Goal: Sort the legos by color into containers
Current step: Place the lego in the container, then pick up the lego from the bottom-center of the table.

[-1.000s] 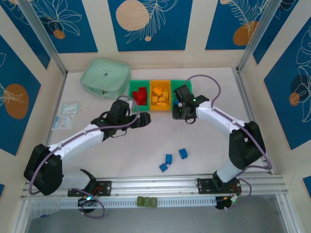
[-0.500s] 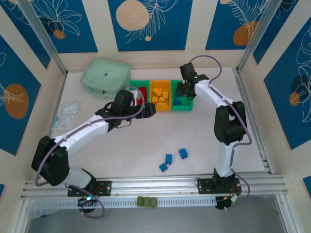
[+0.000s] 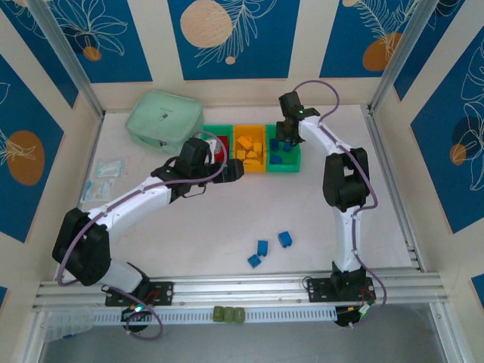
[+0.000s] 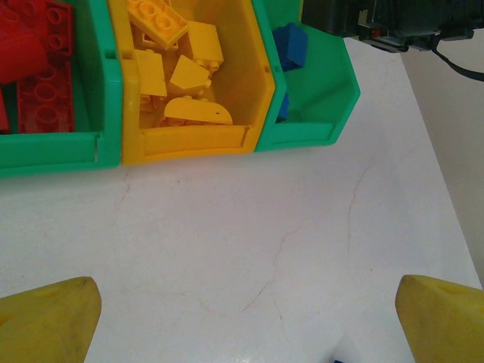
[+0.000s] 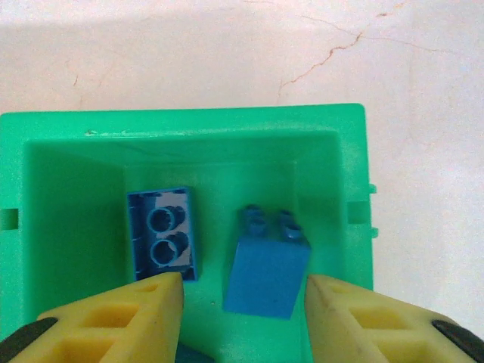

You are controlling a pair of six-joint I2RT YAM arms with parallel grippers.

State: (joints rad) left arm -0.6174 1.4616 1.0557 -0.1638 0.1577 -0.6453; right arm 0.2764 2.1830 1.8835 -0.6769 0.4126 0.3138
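Three joined containers stand at the back: a green bin with red legos, an orange bin with yellow legos, and a green bin with blue legos. My right gripper hangs open over that right bin. A blue brick lies between its fingers with a gap on each side, next to another blue brick. My left gripper stands wide open over bare table in front of the bins. Three blue legos lie loose near the front.
A pale mint zippered pouch lies left of the bins. A clear packet sits at the far left. Small green blocks rest on the front rail. Metal frame posts border both sides of the table.
My right arm swung from in front of the bins to above the right green bin and its jaws parted, leaving a blue brick inside. My left arm edged toward the bins.
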